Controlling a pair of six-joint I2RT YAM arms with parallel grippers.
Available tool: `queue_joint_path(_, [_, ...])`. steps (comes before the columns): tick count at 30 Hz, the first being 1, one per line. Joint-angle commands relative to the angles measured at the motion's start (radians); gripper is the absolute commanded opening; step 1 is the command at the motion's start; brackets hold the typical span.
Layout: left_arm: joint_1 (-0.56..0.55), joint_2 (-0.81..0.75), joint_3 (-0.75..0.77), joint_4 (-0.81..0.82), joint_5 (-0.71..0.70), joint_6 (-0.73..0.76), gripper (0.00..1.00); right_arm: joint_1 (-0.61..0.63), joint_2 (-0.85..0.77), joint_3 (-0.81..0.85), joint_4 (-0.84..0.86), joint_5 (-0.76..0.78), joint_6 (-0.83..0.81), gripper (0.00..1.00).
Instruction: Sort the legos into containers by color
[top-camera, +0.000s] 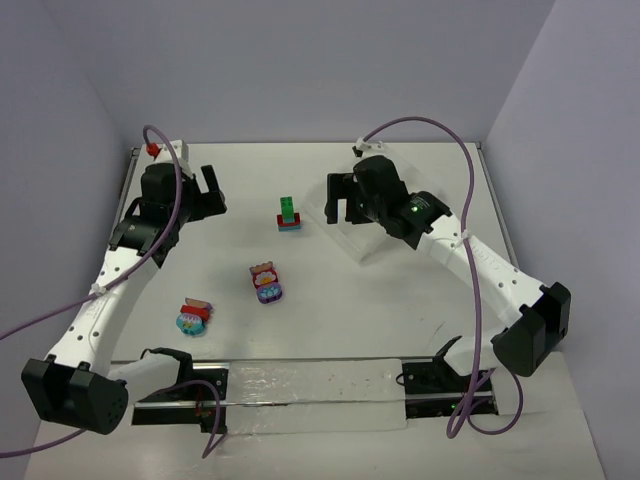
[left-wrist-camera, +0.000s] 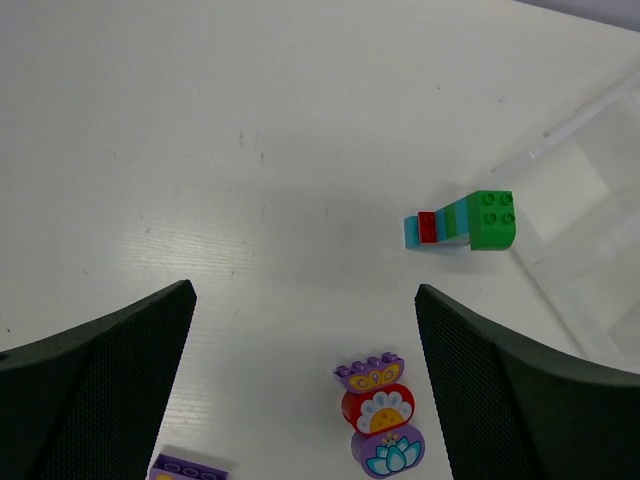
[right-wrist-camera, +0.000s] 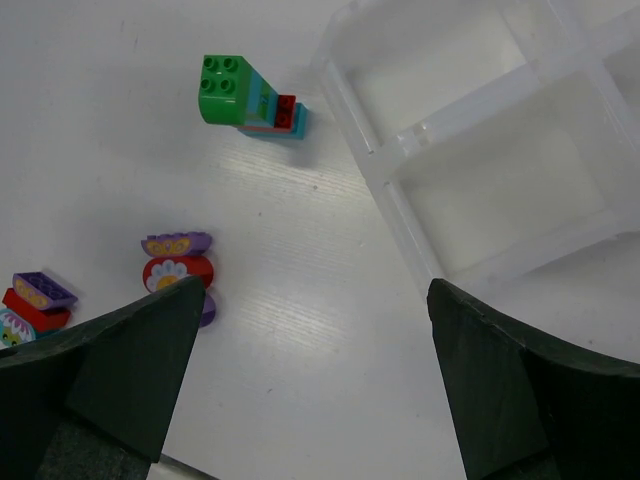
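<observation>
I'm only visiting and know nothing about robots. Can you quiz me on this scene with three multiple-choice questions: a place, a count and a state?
1. Where is the green-topped stack relative to the clear tray? A) inside it B) on the table beside it C) underneath it
2. How many brick clumps are on the table? A) one B) three C) six
3. How do the left gripper and right gripper stand? A) both open, empty B) both shut C) left shut on a brick
Answers: B, it stands outside the tray's wall; B, the stack, a middle clump and a left clump; A, both wrist views show fingers apart, nothing between.
</observation>
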Motion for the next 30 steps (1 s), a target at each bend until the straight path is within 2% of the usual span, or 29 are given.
queue_joint_path(1, [0.003, -0.044, 0.006, -0.011, -0.025, -0.020, 0.99, -0.002, -0.027, -0.020, 0.025, 0.014, 0.005, 1.00])
queue_joint_path(5, [0.005, -0.045, 0.012, -0.038, -0.048, -0.027, 0.99, 0.000, -0.004, 0.008, 0.019, 0.012, 0.008, 1.00])
queue_joint_path(9, [0.005, -0.042, 0.019, -0.062, -0.093, -0.048, 0.99, 0.043, 0.090, 0.113, -0.027, 0.046, -0.029, 0.98])
queue_joint_path(11, [0.005, -0.032, 0.024, -0.077, -0.137, -0.067, 0.99, 0.099, 0.192, 0.239, -0.101, 0.150, -0.048, 0.98])
queue_joint_path(13, [0.004, -0.011, 0.037, -0.105, -0.185, -0.089, 0.99, 0.126, 0.298, 0.362, -0.184, 0.189, -0.046, 0.98])
queue_joint_path(16, [0.006, 0.004, 0.053, -0.149, -0.229, -0.121, 0.99, 0.132, 0.411, 0.486, -0.198, 0.153, -0.041, 0.93])
queue_joint_path(19, [0.010, -0.001, 0.048, -0.160, -0.226, -0.133, 0.99, 0.131, 0.516, 0.609, -0.215, 0.120, -0.029, 0.83])
queue_joint_path(22, [0.014, -0.014, 0.040, -0.162, -0.224, -0.128, 0.99, 0.132, 0.664, 0.775, -0.278, 0.131, -0.012, 0.79])
queue_joint_path(26, [0.016, -0.037, 0.029, -0.146, -0.252, -0.111, 0.99, 0.128, 0.805, 0.957, -0.336, 0.162, 0.011, 0.80])
queue_joint_path(30, [0.016, -0.055, 0.027, -0.144, -0.285, -0.087, 0.99, 0.116, 0.872, 1.000, -0.332, 0.146, 0.048, 0.85])
